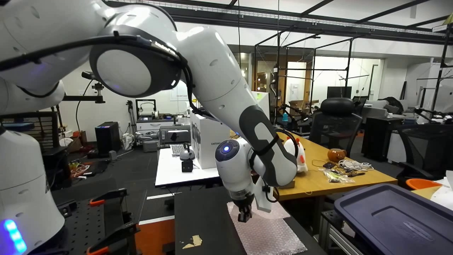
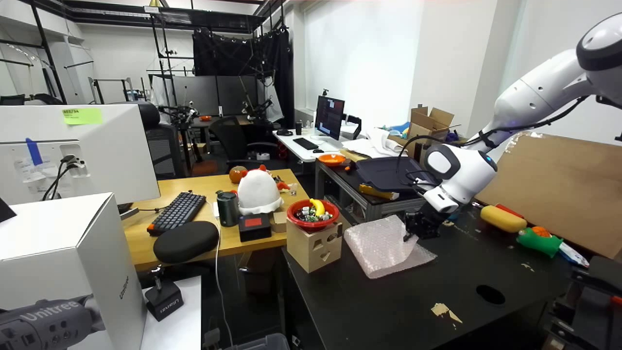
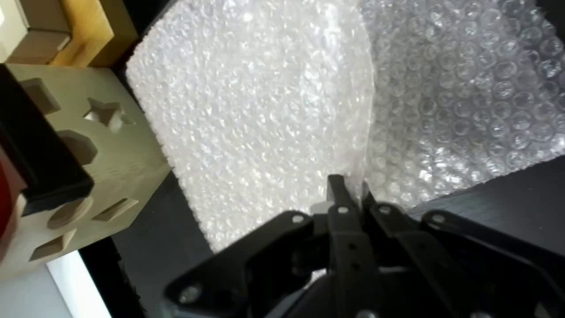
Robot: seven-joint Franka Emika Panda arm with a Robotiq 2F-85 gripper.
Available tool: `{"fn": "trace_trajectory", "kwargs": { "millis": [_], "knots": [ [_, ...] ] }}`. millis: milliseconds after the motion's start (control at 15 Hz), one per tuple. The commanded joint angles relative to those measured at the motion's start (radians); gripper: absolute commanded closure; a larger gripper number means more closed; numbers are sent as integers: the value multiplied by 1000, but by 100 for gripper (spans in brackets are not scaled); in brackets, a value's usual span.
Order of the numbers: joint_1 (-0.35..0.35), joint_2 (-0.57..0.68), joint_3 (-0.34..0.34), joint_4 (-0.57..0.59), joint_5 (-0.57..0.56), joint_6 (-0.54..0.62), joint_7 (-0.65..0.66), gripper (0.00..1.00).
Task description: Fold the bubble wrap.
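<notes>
The black tool is squeezed tight and pinches an edge of the bubble wrap. It points down, low over the black table. The bubble wrap lies on that table, under the tool and out to its sides. Part of it is folded over on top of the rest. In the wrist view, the folded part looks white and bright, and the part on the right of that view looks thin and gray. The top layer's edge runs right to the tool, and in an exterior view that end is lifted up a bit.

A big white arm holds the tool. Just beside the bubble wrap stands a wooden box with holes cut in it, and one hole looks like a star. A red bowl sits on the box, with a yellow banana and lots of little bits in it.

Elsewhere the black table has a round hole and a torn tan patch. A yellow thing and a green thing with an orange ball are near a big brown board.

Past the wooden box is a yellow-brown table. On it are a white soft toy with red on top, a dark cup and a black keyboard.
</notes>
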Motion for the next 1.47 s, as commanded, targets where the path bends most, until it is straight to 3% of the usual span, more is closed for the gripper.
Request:
{"fn": "trace_trajectory", "kwargs": {
  "millis": [0, 133, 200, 333, 467, 533, 867, 1067, 1400],
  "knots": [
    [78, -46, -99, 10, 2, 14, 87, 99],
    [136, -53, -164, 35, 2, 31, 123, 99],
    [183, -59, -209, 49, 2, 44, 145, 71],
    [293, -71, -313, 80, 1, 73, 219, 63],
    [414, -75, -418, 111, 2, 119, 295, 48],
    [498, -113, -511, 32, 1, 66, 364, 41],
    [866, -133, -817, -67, 0, 71, 562, 4],
    [994, -134, -872, -68, -29, 71, 540, 0],
    [1067, -164, -835, 19, -210, 69, 458, 0]
  ]
}}
